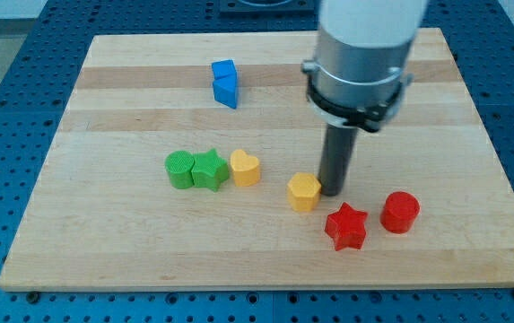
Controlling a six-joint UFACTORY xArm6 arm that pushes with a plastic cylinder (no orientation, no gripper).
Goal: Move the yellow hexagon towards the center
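The yellow hexagon [303, 191] lies on the wooden board [131, 242], a little right of and below the board's middle. My tip [332, 192] stands right at the hexagon's right side, touching or nearly touching it. The rod rises from there into the wide grey arm end [361, 63] at the view's top.
A red star [346, 226] lies just below-right of the tip, a red cylinder [400, 213] to its right. A yellow heart [245, 168], a green star [209, 170] and a green cylinder [180, 170] form a row at left. A blue block [225, 83] lies near the top.
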